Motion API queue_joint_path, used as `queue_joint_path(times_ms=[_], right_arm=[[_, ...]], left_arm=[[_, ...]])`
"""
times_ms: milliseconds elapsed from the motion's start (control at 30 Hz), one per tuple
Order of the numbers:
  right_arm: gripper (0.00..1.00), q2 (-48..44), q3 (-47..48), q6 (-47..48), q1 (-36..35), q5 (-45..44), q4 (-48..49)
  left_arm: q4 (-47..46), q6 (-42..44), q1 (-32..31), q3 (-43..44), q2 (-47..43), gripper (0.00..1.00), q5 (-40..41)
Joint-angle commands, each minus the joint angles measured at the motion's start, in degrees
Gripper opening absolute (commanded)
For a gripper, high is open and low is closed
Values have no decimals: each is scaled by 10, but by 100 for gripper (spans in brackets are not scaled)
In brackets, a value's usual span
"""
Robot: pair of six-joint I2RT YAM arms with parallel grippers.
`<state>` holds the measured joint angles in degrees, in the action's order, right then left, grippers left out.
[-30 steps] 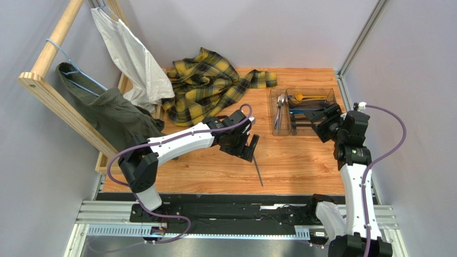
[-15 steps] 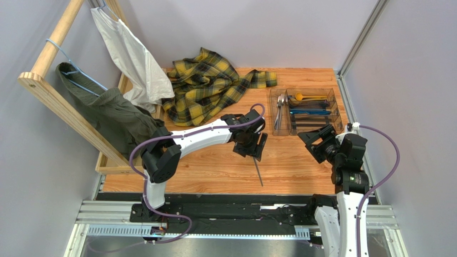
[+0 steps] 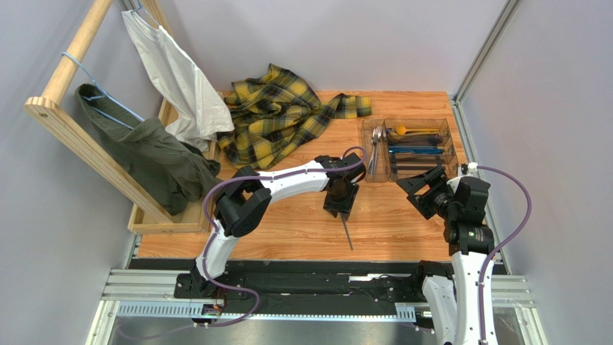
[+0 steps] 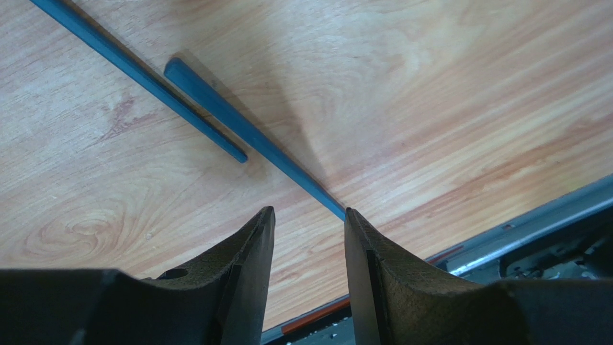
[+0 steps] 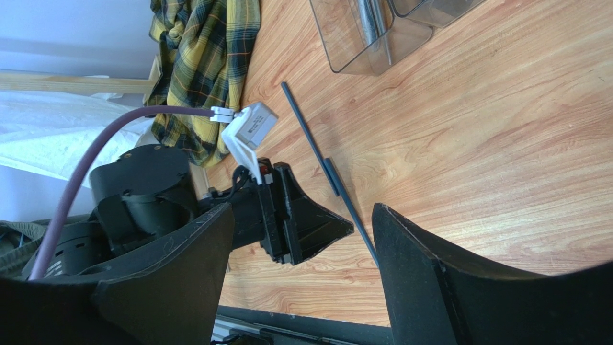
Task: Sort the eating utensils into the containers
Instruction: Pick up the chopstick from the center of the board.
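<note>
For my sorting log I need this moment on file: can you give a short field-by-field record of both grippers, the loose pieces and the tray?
left gripper: jaws apart, low over the sticks, nothing held
right gripper: open, empty, just in front of the tray
loose utensils: two dark sticks lying on the table
tray: far right of table, several utensils already inside

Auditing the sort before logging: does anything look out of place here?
Yes. Two dark sticks lie loose on the wooden table, outside the clear tray, staggered rather than aligned, by the left gripper. A crumpled plaid shirt shares the table.
</note>
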<state>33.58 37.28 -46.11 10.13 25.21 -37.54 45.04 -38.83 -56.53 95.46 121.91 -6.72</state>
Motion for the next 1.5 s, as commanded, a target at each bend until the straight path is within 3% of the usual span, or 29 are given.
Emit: queue_joint_path(times_ms=[0,233,400,633,700,900,1067,1467], right_arm=[[74,0,15,14,-3,15,8],[75,1,12,23,-3,14,7],[78,1,28,37,-2,-1,-15],[78,-1,27,35,-2,1,-16],[78,-1,26,36,-2,3,-17],[78,-5,15,30,-2,14,-14],[78,-9,8,30,-2,33,-6],[80,37,5,52,-2,77,-1]], left_arm=[[15,-12,-2,28,20,49,8],[29,-6,-9,53,67,48,35],[81,9,-21,95,108,29,65],[74,9,-34,66,120,10,66],[69,9,-36,47,113,0,66],[26,10,-38,-20,53,0,86],[-58,9,-28,-98,-17,0,55],[-128,3,-17,-150,-132,0,20]])
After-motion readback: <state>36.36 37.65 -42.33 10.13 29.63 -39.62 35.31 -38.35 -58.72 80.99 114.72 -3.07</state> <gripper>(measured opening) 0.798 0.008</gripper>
